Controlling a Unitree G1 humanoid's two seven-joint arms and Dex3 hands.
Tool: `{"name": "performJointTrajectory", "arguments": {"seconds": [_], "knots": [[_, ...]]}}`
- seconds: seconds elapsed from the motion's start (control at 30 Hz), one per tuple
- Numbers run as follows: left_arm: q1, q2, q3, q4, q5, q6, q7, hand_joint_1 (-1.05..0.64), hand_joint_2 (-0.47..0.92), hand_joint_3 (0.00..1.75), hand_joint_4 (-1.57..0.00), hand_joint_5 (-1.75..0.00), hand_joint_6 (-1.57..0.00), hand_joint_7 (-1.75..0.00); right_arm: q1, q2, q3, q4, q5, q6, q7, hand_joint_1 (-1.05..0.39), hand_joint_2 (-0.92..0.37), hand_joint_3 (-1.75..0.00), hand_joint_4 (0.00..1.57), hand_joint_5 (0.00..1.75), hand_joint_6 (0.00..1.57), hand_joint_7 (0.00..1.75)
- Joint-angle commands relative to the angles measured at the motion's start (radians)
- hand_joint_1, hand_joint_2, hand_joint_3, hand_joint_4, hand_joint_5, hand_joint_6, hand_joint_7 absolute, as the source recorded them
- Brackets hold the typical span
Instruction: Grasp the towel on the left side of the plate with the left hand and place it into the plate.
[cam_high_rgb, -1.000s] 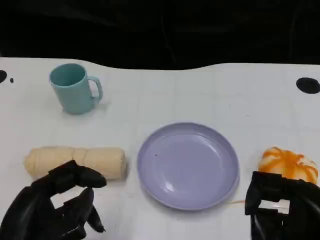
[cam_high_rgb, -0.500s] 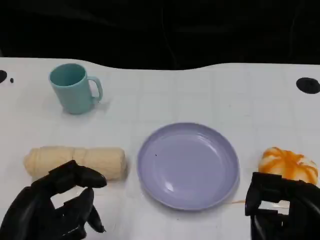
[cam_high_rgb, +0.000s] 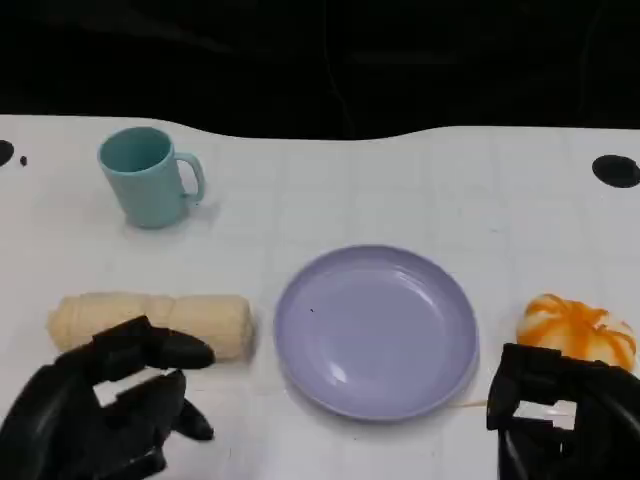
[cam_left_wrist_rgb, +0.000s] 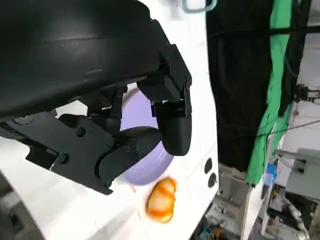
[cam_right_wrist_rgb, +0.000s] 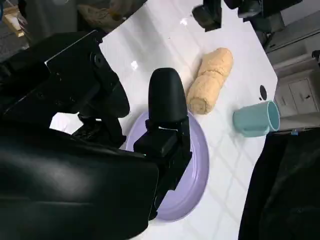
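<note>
A rolled cream towel (cam_high_rgb: 150, 322) lies on the white table just left of the lilac plate (cam_high_rgb: 376, 330); the right wrist view shows the towel (cam_right_wrist_rgb: 210, 80) beyond the plate (cam_right_wrist_rgb: 192, 175). My left hand (cam_high_rgb: 100, 415) hovers at the near side of the towel, fingers apart, holding nothing, its upper fingertips over the towel's front edge. My right hand (cam_high_rgb: 560, 420) sits at the lower right, near the plate's right rim, holding nothing. The left wrist view shows the left hand's fingers (cam_left_wrist_rgb: 170, 125) over the plate (cam_left_wrist_rgb: 142, 165).
A teal mug (cam_high_rgb: 148, 177) stands at the back left. An orange-and-white pumpkin-shaped object (cam_high_rgb: 578, 328) lies right of the plate, just beyond my right hand. The table's far edge meets a dark backdrop.
My left hand has stayed about in place, with its lower fingers spread a little wider. The towel, plate and right hand have not moved.
</note>
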Motion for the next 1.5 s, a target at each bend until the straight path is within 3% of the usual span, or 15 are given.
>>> {"name": "performJointTrajectory", "arguments": {"seconds": [0.03,0.17,0.3,0.5,0.67,0.97,1.5], "knots": [[-0.011,0.071,-0.017,0.032,0.17,-0.159,-0.009,-0.31,0.89,0.25,-0.62,-0.78,-0.77,-0.24,-0.01,-0.001,0.005,-0.007,0.001,0.007,-0.014,0.09,-0.54,-1.43,0.81,1.75,0.67,1.66],[-0.013,0.137,-0.05,-0.001,0.341,-0.218,0.011,-0.36,0.92,0.15,-0.52,-0.5,-0.62,-0.04,-0.02,-0.005,0.01,-0.014,0.005,0.024,-0.02,0.1,-0.56,-1.43,0.8,1.75,0.66,1.67],[-0.023,0.205,-0.106,-0.037,0.623,-0.271,0.06,-0.42,0.92,0.05,-0.42,-0.33,-0.49,0.0,-0.025,-0.011,0.014,-0.02,0.001,0.029,-0.019,0.1,-0.56,-1.42,0.81,1.75,0.65,1.67],[-0.097,0.303,-0.182,-0.037,0.942,-0.247,0.014,-0.51,0.92,0.05,-0.31,-0.23,-0.35,0.0,-0.023,-0.012,0.01,-0.028,0.002,0.04,-0.024,0.1,-0.53,-1.43,0.81,1.75,0.65,1.68],[-0.199,0.343,-0.258,0.047,1.139,-0.233,-0.029,-0.59,0.92,0.04,-0.25,-0.2,-0.23,0.0,-0.019,-0.009,0.007,-0.029,0.005,0.038,-0.023,0.1,-0.53,-1.44,0.81,1.75,0.65,1.68],[-0.391,0.319,-0.373,0.272,1.323,-0.168,-0.099,-0.6,0.91,0.01,-0.22,-0.19,-0.18,0.0,-0.017,-0.012,0.016,-0.025,-0.003,0.024,-0.016,0.08,-0.53,-1.45,0.82,1.75,0.65,1.67],[-0.65,0.231,-0.537,0.778,1.344,-0.187,-0.023,-0.57,0.87,0.0,-0.35,-0.17,-0.28,-0.02,-0.009,-0.014,0.021,-0.028,-0.006,0.013,-0.015,0.09,-0.51,-1.47,0.81,1.75,0.66,1.66]]}}
